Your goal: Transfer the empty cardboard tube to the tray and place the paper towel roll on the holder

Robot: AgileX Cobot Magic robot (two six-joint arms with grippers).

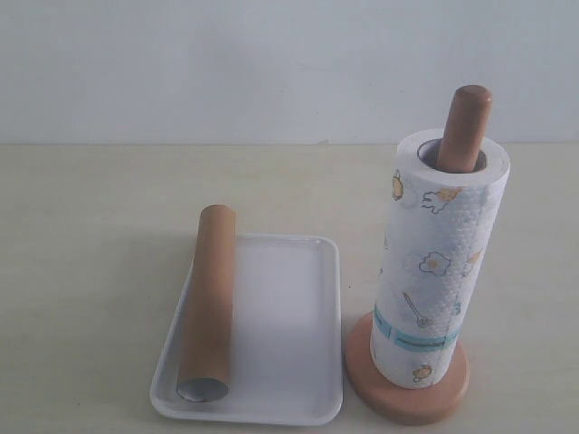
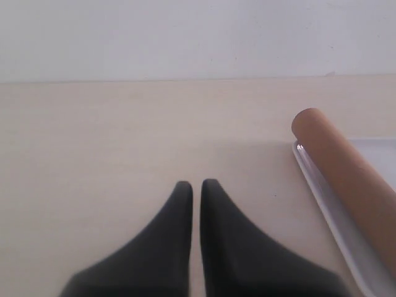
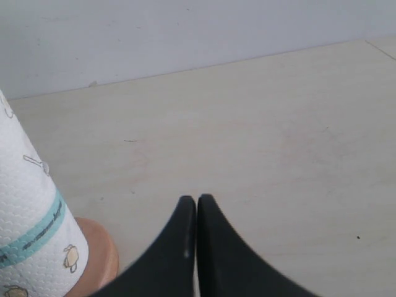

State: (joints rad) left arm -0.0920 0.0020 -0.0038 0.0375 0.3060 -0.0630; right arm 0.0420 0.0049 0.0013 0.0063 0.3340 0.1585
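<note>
The empty cardboard tube [image 1: 208, 303] lies lengthwise along the left side of the white tray [image 1: 289, 334]. The paper towel roll [image 1: 436, 271] stands upright on the wooden holder [image 1: 466, 127], whose post pokes out of the roll's core above its round base [image 1: 407, 398]. Neither gripper shows in the exterior view. In the left wrist view my left gripper [image 2: 196, 184] is shut with nothing in it, over bare table beside the tube [image 2: 346, 179] and the tray [image 2: 328, 216]. My right gripper [image 3: 197, 199] is shut and holds nothing, beside the roll [image 3: 31, 216] and the base [image 3: 102, 260].
The objects stand on a pale wooden table [image 1: 90, 235] with a plain white wall [image 1: 226, 63] behind it.
</note>
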